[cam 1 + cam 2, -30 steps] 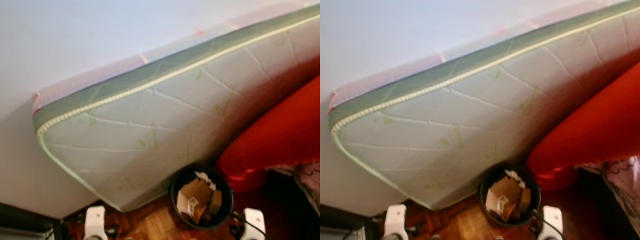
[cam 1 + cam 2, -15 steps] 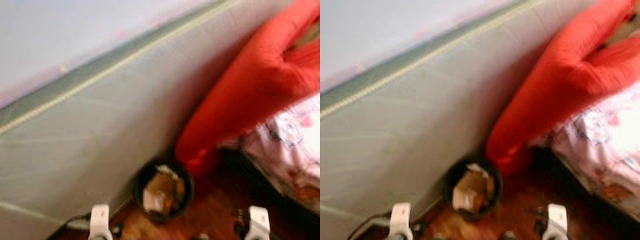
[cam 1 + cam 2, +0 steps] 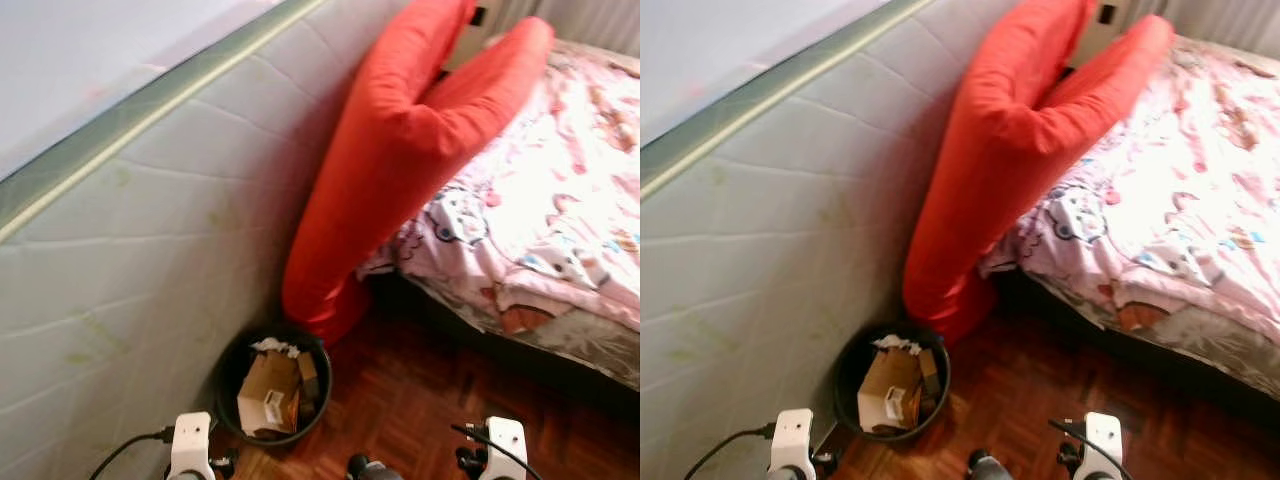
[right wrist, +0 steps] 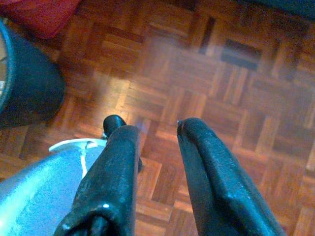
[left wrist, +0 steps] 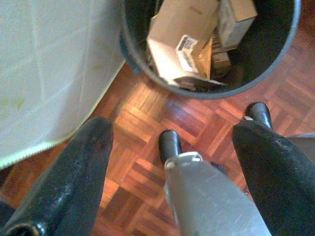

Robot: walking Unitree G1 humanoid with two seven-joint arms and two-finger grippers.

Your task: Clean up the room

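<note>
A black waste bin point(image 3: 228, 395) stands on the parquet floor, holding a cardboard box point(image 3: 265, 392) and crumpled paper. It sits between a leaning mattress point(image 3: 130, 240) and a big red cushion point(image 3: 400, 150). My two arms hang low at the picture's bottom edge, left wrist point(image 3: 190, 452) beside the bin, right wrist point(image 3: 505, 446) over bare floor. In the left wrist view my left gripper point(image 5: 172, 130) is open wide just short of the bin point(image 5: 275, 54), nothing between its fingers. My right gripper point(image 4: 157, 130) is open by a narrow gap above the floor, holding nothing.
A bed point(image 3: 560, 210) with a pink patterned cover fills the right side, its dark base close to the floor. The red cushion leans from bed to mattress. Parquet floor point(image 3: 410, 400) lies between bin and bed. A black cable point(image 3: 125, 450) runs from my left wrist.
The whole view has swung to the right: the mattress slid leftward in the picture and the bed came into sight. The bin and cushion themselves have not moved.
</note>
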